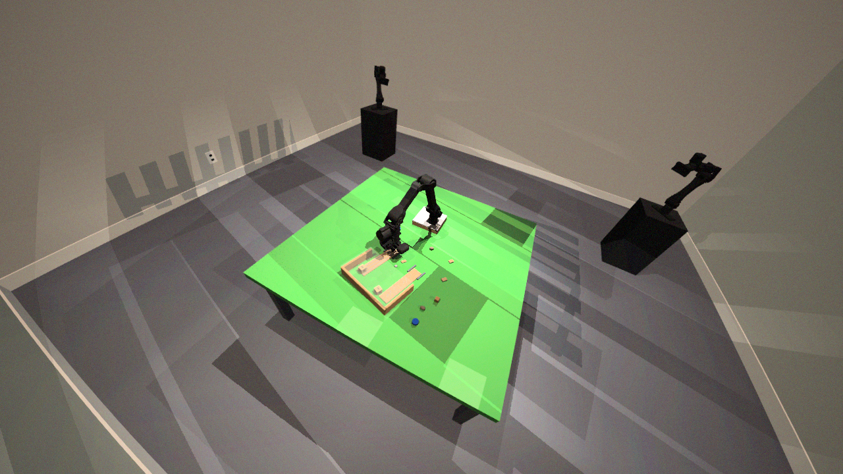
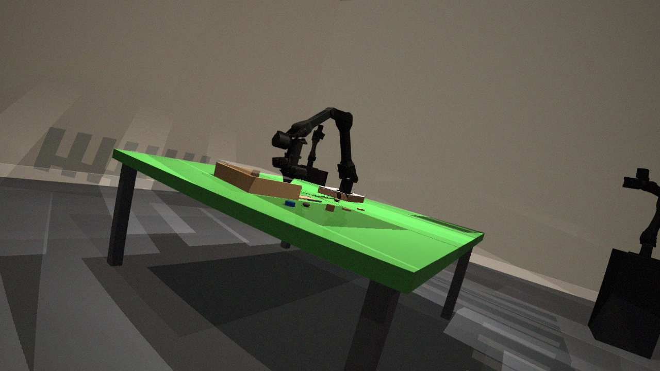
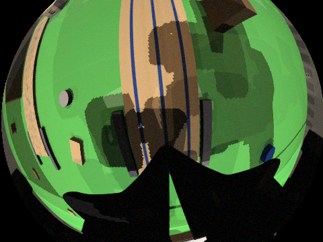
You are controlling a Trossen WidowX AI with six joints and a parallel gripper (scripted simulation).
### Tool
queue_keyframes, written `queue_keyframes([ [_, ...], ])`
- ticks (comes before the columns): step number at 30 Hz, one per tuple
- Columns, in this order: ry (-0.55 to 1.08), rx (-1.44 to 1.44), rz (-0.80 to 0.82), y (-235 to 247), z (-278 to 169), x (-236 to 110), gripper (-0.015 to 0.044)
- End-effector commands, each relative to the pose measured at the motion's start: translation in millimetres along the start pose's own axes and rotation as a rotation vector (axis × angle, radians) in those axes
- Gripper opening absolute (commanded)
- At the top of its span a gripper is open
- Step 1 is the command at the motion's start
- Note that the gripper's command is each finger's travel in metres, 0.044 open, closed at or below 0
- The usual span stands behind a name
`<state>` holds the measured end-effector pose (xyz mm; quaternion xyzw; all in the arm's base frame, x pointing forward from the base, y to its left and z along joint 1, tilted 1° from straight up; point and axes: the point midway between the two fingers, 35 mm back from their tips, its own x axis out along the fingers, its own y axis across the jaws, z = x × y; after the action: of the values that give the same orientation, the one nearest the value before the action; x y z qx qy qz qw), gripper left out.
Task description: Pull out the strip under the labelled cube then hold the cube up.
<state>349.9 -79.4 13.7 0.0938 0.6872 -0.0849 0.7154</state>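
Observation:
A low wooden tray lies on the green table. A tan strip with blue lines runs from a small marked cube at its far end to my gripper. The gripper is low at the tray's far corner, shut on this strip's near end. A second strip lies along the tray's other side and bears another cube.
Two dark bars flank the strip near my fingers. A blue disc, a brown block, a grey disc, a tan block and small brown pieces lie scattered beside the tray. The arm's base plate is behind.

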Motion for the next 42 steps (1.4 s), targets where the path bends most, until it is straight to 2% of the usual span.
queue_keyframes([
  [1, 0.013, 0.006, -0.005, -0.7, -9.9, 3.2, 0.0],
  [42, 0.018, 0.006, -0.005, -1.6, -72.2, 4.7, 0.0],
])
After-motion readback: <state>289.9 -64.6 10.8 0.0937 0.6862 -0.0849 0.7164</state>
